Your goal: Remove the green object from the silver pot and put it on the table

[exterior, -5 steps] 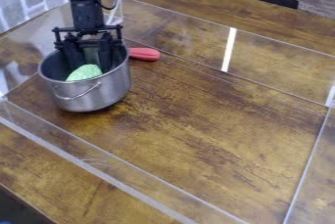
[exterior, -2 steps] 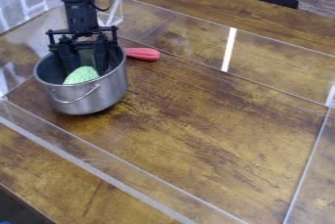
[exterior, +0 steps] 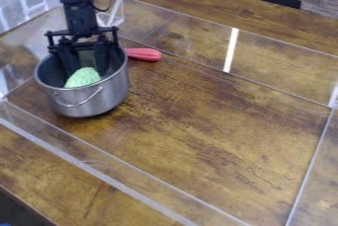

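A steel pot [exterior: 83,85] is seen at the left side of the wooden table [exterior: 199,121], close to the low clear wall [exterior: 79,151] that runs along the table's near edge. A small loop handle is turned toward the camera on the pot's front side. Inside the pot the green vegetable [exterior: 82,76] is lying – pale green, with a bumpy skin, resting against the inner wall.

The black gripper [exterior: 85,60] is pointed almost straight down over the pot, and its fingers are lowered into the opening. The fingers are spread apart, one at each side of the pot's mouth, and the vegetable is found between and a little below them. Whether the fingers are touching the vegetable cannot be told from this view – no grip on it is seen.

Just behind the pot, to its right, a small red object [exterior: 144,54] is lying on the table, apart from the pot
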{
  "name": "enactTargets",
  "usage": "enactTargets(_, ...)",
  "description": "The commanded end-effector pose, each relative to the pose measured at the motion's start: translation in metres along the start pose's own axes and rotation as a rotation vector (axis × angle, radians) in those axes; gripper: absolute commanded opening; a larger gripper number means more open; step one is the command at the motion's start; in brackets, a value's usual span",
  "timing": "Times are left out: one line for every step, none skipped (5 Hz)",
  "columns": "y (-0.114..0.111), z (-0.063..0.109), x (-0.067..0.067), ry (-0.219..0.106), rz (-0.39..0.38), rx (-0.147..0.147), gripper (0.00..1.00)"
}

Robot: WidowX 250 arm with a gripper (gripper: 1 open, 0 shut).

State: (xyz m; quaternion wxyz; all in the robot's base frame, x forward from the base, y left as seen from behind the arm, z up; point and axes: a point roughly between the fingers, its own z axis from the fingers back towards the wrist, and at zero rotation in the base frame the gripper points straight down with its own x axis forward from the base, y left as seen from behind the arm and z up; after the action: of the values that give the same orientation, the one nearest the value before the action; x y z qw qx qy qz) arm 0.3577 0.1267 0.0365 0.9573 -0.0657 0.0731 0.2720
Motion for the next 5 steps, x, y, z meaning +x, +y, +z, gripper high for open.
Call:
enactTargets(-0.023, -0.010, -0.007, 0.004, 0.033, -0.008, 0.00)
enactTargets(-0.041, -0.013, -0.010, -0.002, 0.076, -0.017, 0.00)
enactTargets(-0.054, -0.015, -0.015, -0.006, 0.108, -0.022, 0.00)
enactTargets(-0.067, -0.016, -0.021, -0.012, 0.137, -0.027, 0.00)
enactTargets(-0.070, -0.011, -0.025, -0.016, 0.137, -0.026, 0.00)
